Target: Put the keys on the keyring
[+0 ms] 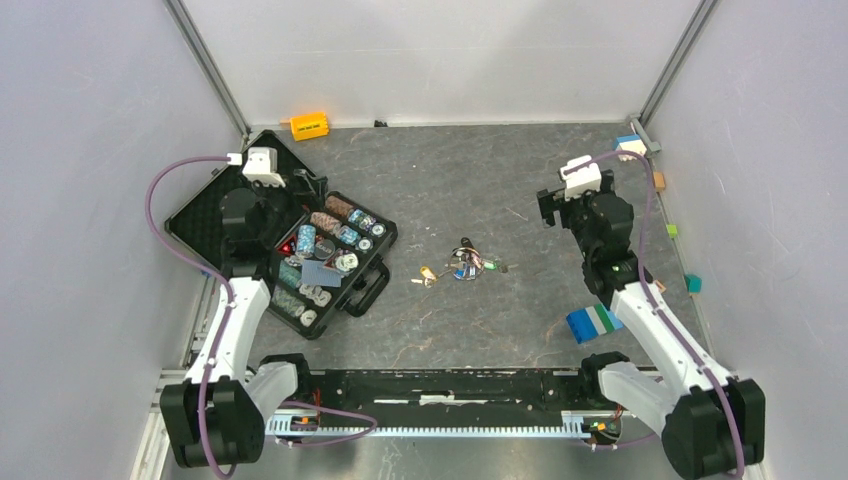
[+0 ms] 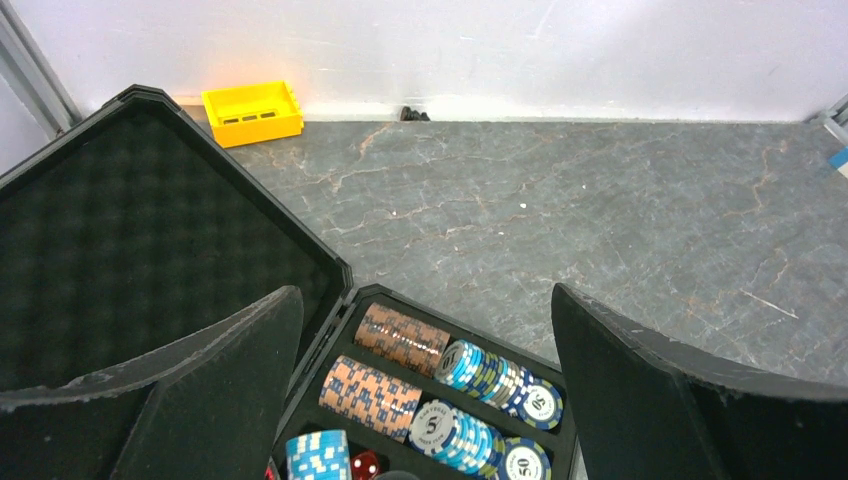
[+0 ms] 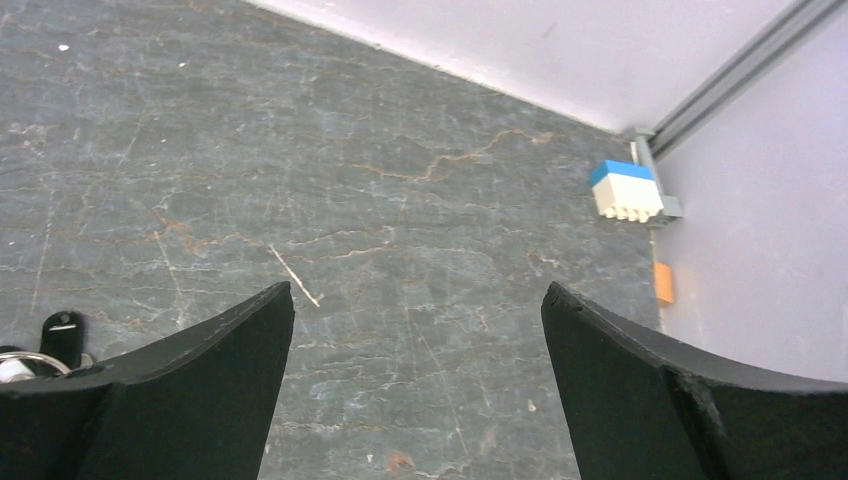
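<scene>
The keys (image 1: pixel 468 260) lie in a small bunch on the table (image 1: pixel 450 170), about midway between the two arms and touched by neither. One key with a yellow tag (image 1: pixel 428 275) sits just left of the bunch. The left gripper (image 2: pixel 425 295) hangs over the open black case (image 1: pixel 205 215) at the left, its jaws spread wide with nothing between them. Below it, rows of poker chips (image 2: pixel 400 340) fill the case's tray. The right gripper (image 3: pixel 418 290) hovers above bare table right of the keys, its jaws equally wide apart and empty. In the right wrist view, a silver ring (image 3: pixel 22 362) and a black tab (image 3: pixel 62 328) peek out beside one finger (image 3: pixel 180 390), at the picture's lower left edge. A yellow block (image 1: pixel 309 125) rests against the far wall, left of centre. A blue and white brick (image 1: pixel 629 146) sits in the far right corner. A blue, green and white brick stack (image 1: pixel 594 322) lies near the right arm, on the near side.
</scene>
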`<state>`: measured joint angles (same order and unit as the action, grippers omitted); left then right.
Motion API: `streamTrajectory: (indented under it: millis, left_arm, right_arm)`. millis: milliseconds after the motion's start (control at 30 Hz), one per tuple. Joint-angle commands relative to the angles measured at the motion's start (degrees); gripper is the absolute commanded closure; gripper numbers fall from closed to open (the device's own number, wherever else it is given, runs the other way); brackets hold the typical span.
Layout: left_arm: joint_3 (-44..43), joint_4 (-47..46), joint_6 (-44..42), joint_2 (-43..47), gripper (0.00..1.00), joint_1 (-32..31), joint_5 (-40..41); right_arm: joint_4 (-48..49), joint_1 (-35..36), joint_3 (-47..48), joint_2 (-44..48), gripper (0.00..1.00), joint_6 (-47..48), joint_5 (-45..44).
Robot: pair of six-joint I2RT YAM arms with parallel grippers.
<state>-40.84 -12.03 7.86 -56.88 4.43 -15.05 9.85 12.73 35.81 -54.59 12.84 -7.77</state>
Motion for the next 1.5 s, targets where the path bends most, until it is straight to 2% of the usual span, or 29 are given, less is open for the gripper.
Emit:
streamTrajectory:
  millis: [0,133,300,700,1467]
  left_arm:
    - [-4.91,9.53,-3.74,2.31,0.00,0.31,0.16]
    - [-1.50,11.38,-2.93,4.98,0.00,0.27,-2.37]
    - [7.00,3.54,-1.76,8.38,0.00,0.32,-7.66]
    - [10.64,-0.60,-4.45,13.35,0.00,0.32,-5.74]
    - [10.34,0.79,-4.28,13.02,0.00,0.31,-5.32]
  right_arm:
    - [1.50,-0.14,-5.70,5.82,0.02,1.34,-2.01]
    - [2.03,-0.08,-11.57,11.43,0.02,1.92,-1.84]
    - [3.15,-1.03,-14.28,15.35,0.02,3.79,-0.60]
    - [1.94,-1.16,-13.58,14.80,0.02,4.39,-1.04]
    - [0.35,-1.13,-12.96,12.61,0.02,3.72,0.65]
